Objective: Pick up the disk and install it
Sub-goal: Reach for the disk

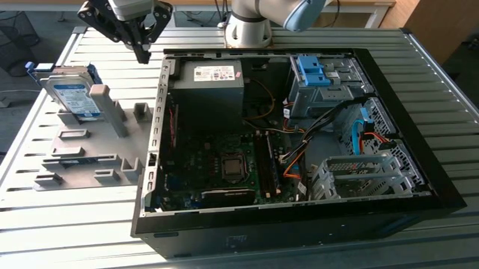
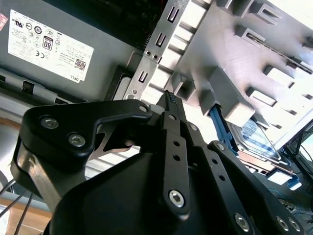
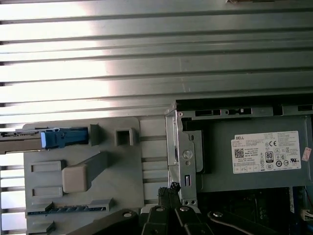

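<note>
silver with blue rails, the disk stands on edge in the grey rack on the bench. my pincer, closed on nothing, hangs apart from it, toward the exterior view's right, just beside the open computer case.

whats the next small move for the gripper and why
Probably shift the gripper toward the exterior view's left, over the disk: it hangs shut and empty near the computer case, while the disk stands on edge in the grey holder.
</note>
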